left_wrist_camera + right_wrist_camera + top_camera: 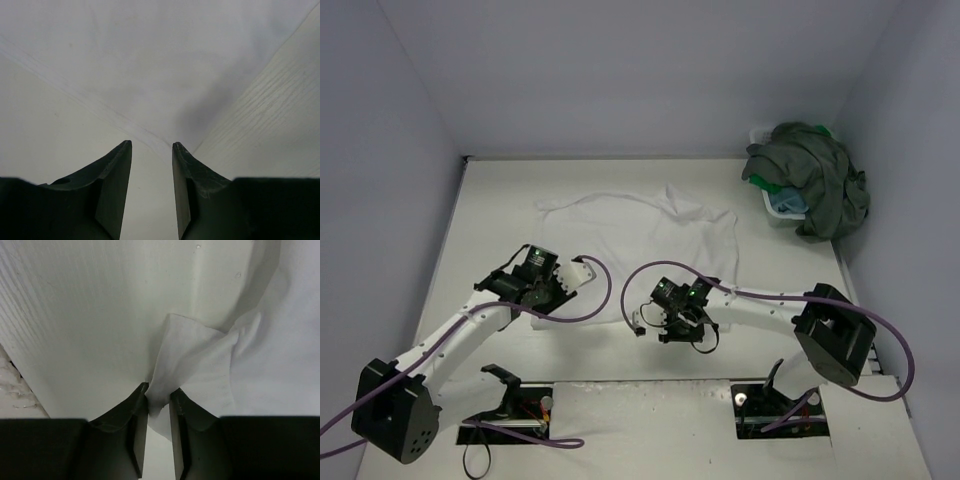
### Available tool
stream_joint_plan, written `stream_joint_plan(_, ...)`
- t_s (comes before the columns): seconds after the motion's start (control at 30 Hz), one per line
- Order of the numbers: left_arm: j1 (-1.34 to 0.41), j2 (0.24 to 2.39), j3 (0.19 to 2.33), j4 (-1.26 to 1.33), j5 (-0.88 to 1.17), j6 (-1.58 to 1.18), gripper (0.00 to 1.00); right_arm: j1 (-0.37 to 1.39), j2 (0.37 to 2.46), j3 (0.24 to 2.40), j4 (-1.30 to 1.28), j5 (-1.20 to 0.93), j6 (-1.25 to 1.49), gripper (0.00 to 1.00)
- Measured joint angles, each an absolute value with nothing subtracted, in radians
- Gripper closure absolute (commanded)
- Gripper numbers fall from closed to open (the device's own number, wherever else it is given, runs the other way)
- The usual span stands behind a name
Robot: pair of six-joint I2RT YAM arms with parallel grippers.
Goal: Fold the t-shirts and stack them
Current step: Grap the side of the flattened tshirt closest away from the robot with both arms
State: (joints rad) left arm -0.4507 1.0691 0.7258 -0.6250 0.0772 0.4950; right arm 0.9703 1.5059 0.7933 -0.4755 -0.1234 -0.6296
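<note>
Right pincer [159,390] nipping hem of white t-shirt [640,235], left pincer [152,145] narrow, grip unclear, table [650,362], lilac walls [620,70]

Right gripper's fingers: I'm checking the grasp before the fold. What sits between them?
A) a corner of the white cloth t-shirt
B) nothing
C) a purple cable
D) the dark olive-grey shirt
A: the right gripper pinches a raised corner of the white cloth t-shirt.

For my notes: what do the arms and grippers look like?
The left arm and right arm have white links, black joint housings with green lights, and black shoulder blocks. A purple cable loops along each. The left gripper and right gripper end in dark tapering wedge fingers.
</note>
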Motion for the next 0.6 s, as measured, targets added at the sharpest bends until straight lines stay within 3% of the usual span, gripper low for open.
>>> stream_joint_plan(0.13, -0.451, 1.069, 0.712, -0.619, 0.077, 0.496, 0.67, 0.969, 1.506, 0.793, -0.474, -0.122, -0.629, 0.93)
stream_joint_plan(0.33, -0.451, 1.065, 0.689, -0.599, 0.082, 0.496, 0.67, 0.96, 1.463, 0.793, -0.475, -0.101, -0.627, 1.0)
stream_joint_plan(0.6, -0.451, 1.055, 0.659, -0.558, 0.117, 0.493, 0.66, 0.825, 1.341, 0.826, -0.476, -0.099, -0.633, 1.0)
